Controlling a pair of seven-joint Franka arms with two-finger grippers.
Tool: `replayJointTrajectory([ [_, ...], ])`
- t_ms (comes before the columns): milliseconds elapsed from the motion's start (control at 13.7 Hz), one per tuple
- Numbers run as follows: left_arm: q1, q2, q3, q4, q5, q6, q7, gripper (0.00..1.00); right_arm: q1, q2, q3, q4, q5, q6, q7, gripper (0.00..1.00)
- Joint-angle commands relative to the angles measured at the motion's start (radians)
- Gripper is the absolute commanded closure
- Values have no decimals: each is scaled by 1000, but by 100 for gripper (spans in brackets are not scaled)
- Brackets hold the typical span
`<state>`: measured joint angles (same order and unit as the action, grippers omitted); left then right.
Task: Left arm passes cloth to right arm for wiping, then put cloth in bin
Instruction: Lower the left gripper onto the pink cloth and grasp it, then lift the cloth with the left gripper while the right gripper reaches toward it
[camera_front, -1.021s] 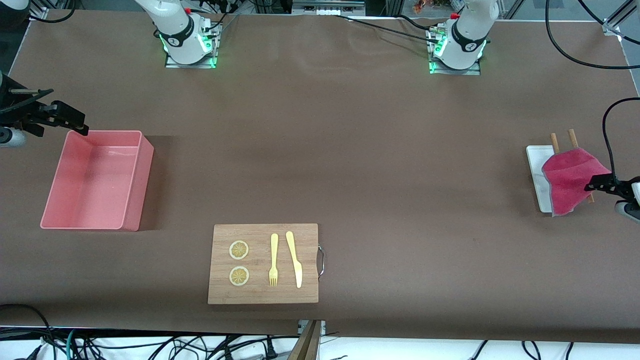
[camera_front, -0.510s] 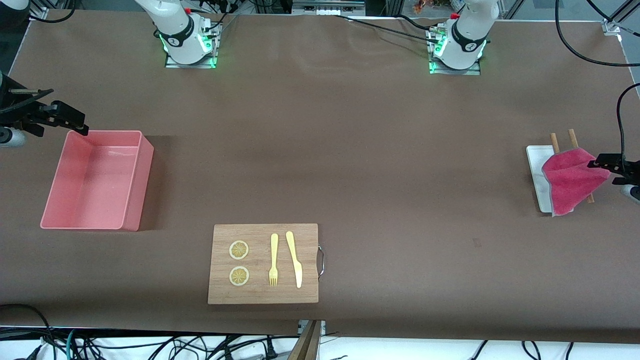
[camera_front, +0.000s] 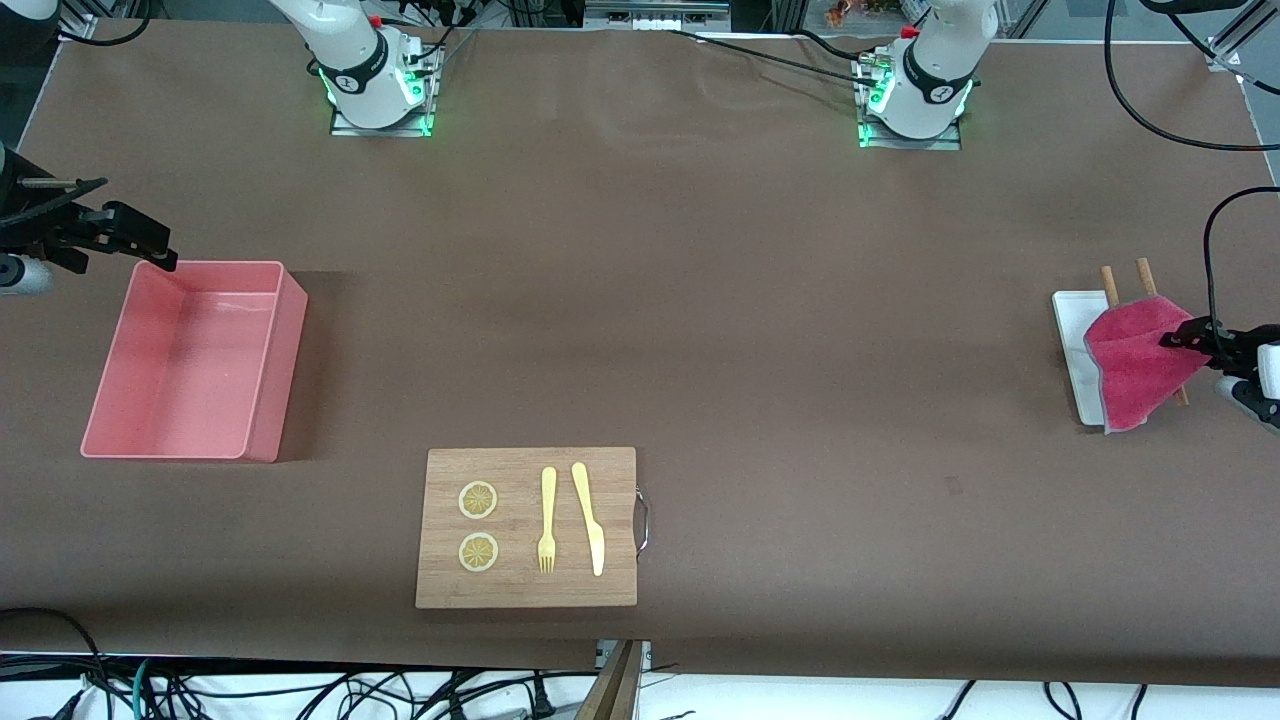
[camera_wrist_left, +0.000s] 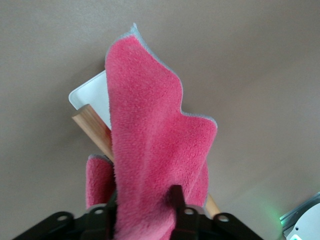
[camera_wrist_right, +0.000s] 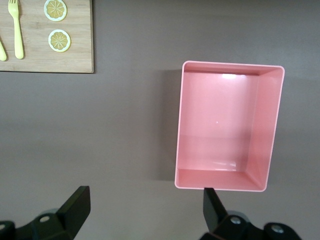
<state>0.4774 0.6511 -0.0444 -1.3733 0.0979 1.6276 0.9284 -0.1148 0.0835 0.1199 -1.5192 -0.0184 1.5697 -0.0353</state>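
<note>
Left gripper (camera_front: 1178, 338): at the right edge of the front view, at the right edge of the cloth; in the left wrist view its fingers (camera_wrist_left: 176, 196) stand on either side of a raised fold, narrowed onto the fabric.
Cloth (camera_front: 1138, 364): magenta, fuzzy, at the right of the front view, draped over a small white tray (camera_front: 1072, 330) and two wooden sticks (camera_front: 1108, 283); not yet lifted clear.
Right gripper (camera_wrist_right: 145, 210): at the upper left edge of the front view, waiting above the table just beside the bin; jaws spread wide, nothing between them.
Bin (camera_front: 150, 420): salmon-pink tub at the left of the front view, nothing in it.
Wooden board (camera_front: 527, 590): lower centre of the front view, carrying two lemon slices (camera_front: 478, 500), a yellow fork (camera_front: 547, 520) and a yellow knife (camera_front: 589, 518).
Risk, thin grip: the pinch appears to take only one fold; the cloth could slip out as the arm rises.
Risk, drag: the cloth lies across the sticks and tray, so a sideways pull may shift them or roll the sticks.
Risk, handover: cloth and right gripper sit at the two ends of the table; a drooping rag offers a poor edge to take and may drop between the arms.
</note>
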Motion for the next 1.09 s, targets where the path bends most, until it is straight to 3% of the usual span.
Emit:
replayJointTrajectory([
  [0, -3, -1, -3, 40, 19, -31, 21, 100, -6, 9, 3, 24, 9, -4, -11, 0],
  [365, -35, -25, -15, 51, 17, -81, -6, 100, -6, 21, 3, 22, 11, -5, -11, 0],
  [510, -69, -36, -23, 126, -4, -127, -13, 100, -6, 44, 4, 22, 14, -5, -9, 0],
  [729, -124, -53, -43, 163, -93, -164, -26, 100, -3, 64, 3, 21, 20, -5, -9, 0],
  [875, -166, -67, -100, 163, -147, -166, -69, 100, -3, 81, 3, 17, 22, -10, -12, 0],
  [1021, -241, -80, -144, 163, -153, -166, -243, 100, 1, 94, 4, 10, 9, -16, -12, 0],
])
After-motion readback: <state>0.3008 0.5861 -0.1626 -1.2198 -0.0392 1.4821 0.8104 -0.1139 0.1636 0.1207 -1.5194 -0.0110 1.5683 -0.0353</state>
